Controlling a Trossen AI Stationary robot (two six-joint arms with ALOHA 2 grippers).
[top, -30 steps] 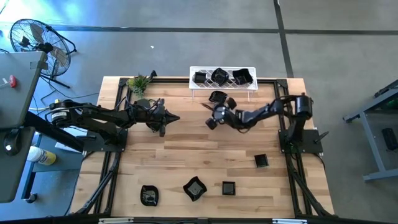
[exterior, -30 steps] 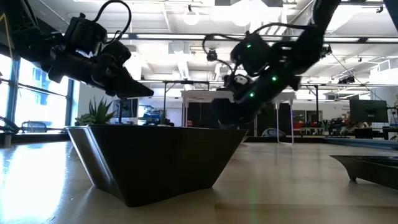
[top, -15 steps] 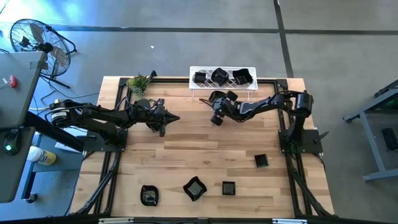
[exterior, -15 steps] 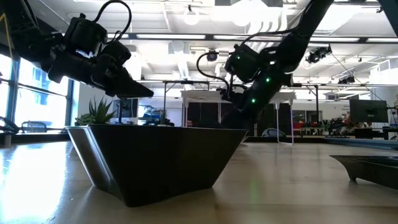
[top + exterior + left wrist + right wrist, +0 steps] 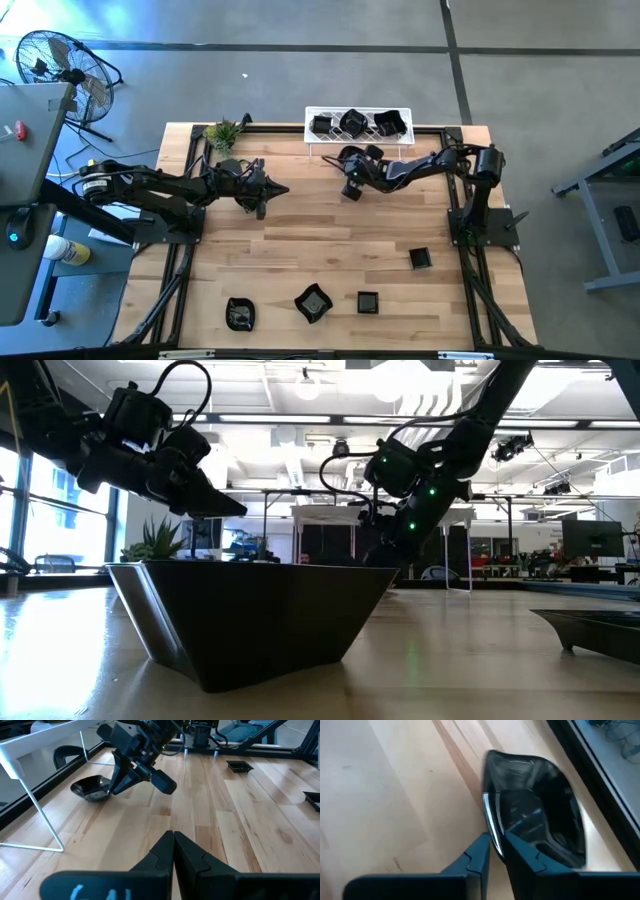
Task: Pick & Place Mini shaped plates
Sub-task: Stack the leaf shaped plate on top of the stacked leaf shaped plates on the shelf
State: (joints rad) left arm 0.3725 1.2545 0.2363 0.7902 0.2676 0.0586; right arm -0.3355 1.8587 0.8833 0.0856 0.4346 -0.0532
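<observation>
White wire rack (image 5: pixel 358 139) at 12 o'clock edge of the table holds three black mini plates (image 5: pixel 353 122) in a row. One more black plate (image 5: pixel 349 155) lies on the wood just in front of the rack; the right gripper (image 5: pixel 349 172) is at it, fingers pinching the plate's rim, seen close in the right wrist view (image 5: pixel 492 842). That plate (image 5: pixel 535 820) is glossy, rounded, shallow bowl-like, with light glinting off the edge; its far side still looks to be on the tabletop.

Left gripper (image 5: pixel 283 189) hangs around 9–10 o'clock above bare wood, fingers clenched together, holding nothing (image 5: pixel 173 851).

Four more plates at the 6 o'clock side: a rounded one (image 5: pixel 239 314), a wavy-edged one (image 5: pixel 313 302), a small square (image 5: pixel 367 301), and another square (image 5: pixel 420 259) toward 4 o'clock.

Butcher-block table (image 5: pixel 300 250), black frame rails. Small green plant (image 5: pixel 222 133) at the 11 o'clock corner. Grey concrete floor, a floor fan (image 5: pixel 55 62) beyond at 10 o'clock. Low view: big dark plate (image 5: pixel 250 615) up close, open workshop behind.
</observation>
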